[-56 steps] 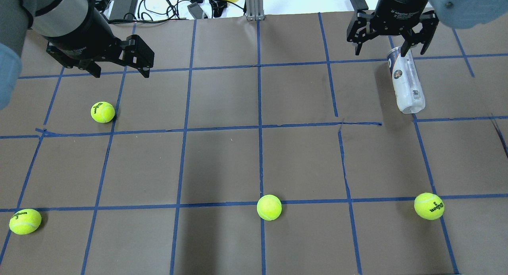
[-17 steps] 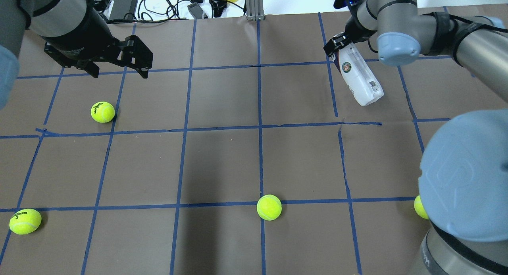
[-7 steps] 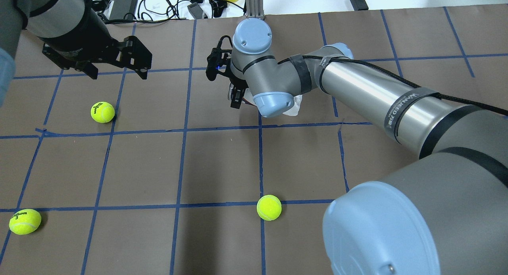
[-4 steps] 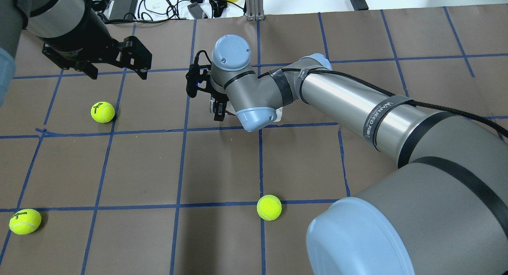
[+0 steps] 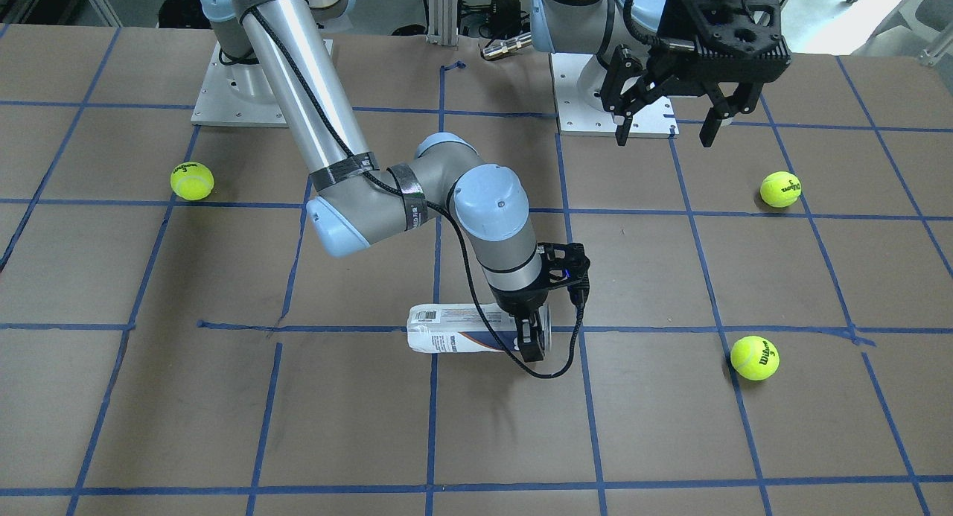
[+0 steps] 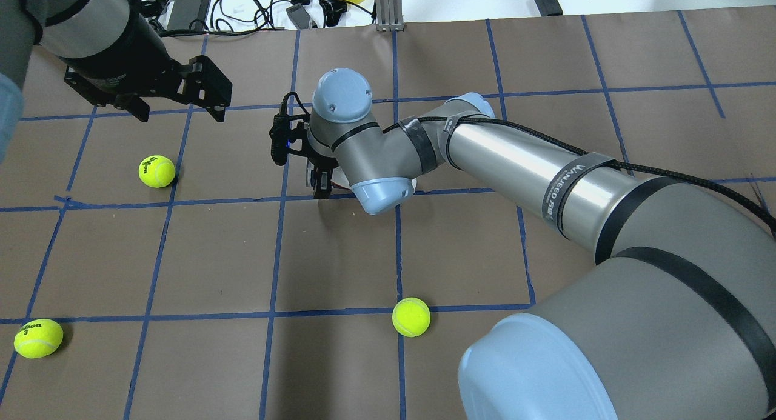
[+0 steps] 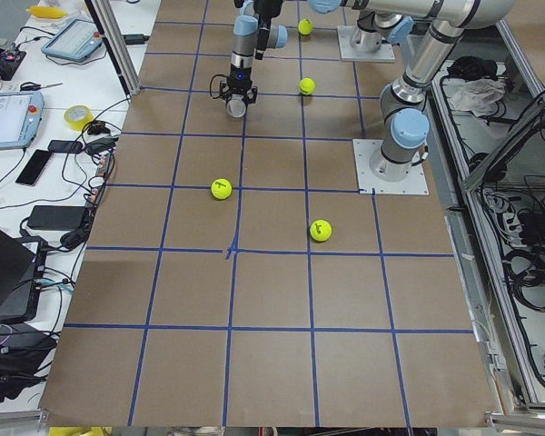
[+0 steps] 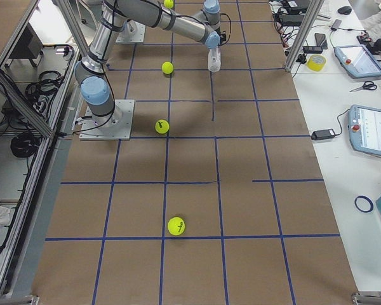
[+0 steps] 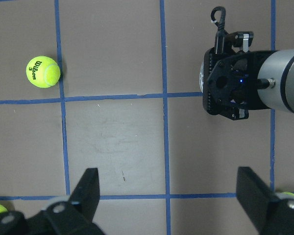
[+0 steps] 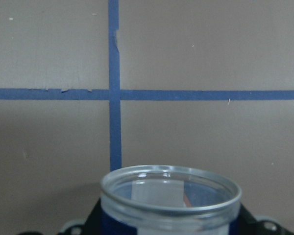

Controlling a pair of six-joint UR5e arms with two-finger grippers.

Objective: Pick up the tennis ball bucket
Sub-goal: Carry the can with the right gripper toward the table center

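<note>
Because the right gripper (image 5: pixel 532 341) clamps the tennis ball bucket (image 5: pixel 454 339) only at its open end, held sideways over the middle of the table (image 5: pixel 223 427), the long free end may sag or slip (slick plastic). Grip depth and clearance underneath are unclear. The left gripper (image 5: pixel 663 132) is spread wide and empty.

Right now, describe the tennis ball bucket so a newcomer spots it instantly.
Follow the silver right arm to the middle of the brown gridded table. Its right gripper is clamped on the tennis ball bucket, a clear tube with a white and navy label. Unlike the round yellow-green tennis balls, it is a long cylinder.
</note>
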